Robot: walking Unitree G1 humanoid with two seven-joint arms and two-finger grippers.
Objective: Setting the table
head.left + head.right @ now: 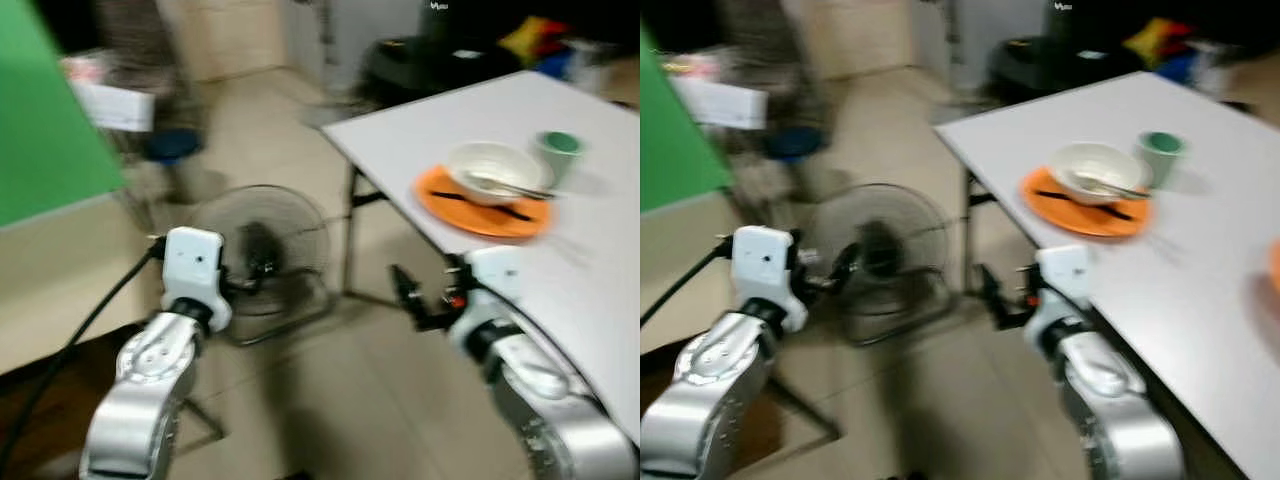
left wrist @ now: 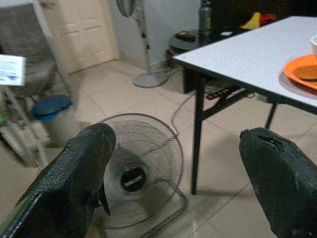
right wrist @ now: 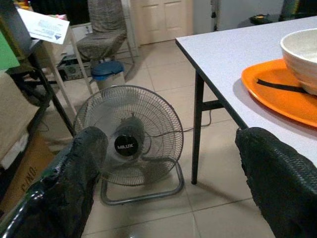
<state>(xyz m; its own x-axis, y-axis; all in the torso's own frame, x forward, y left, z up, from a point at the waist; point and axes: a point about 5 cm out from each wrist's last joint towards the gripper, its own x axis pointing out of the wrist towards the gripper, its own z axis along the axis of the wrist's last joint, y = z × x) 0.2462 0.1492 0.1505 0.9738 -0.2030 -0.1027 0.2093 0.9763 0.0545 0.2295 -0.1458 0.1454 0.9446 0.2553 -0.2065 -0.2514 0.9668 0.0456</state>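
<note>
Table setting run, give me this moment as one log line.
left claw: open, held over the floor | right claw: open, beside table edge | on table: orange plate with bowl, green cup | floor fan below

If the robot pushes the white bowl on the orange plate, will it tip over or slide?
The white bowl looks wide and low, so it would probably slide rather than tip. It sits on the smooth orange plate, so it may skid easily. The utensil resting in it could rattle or fall out. It looks ceramic, so likely breakable.
</note>
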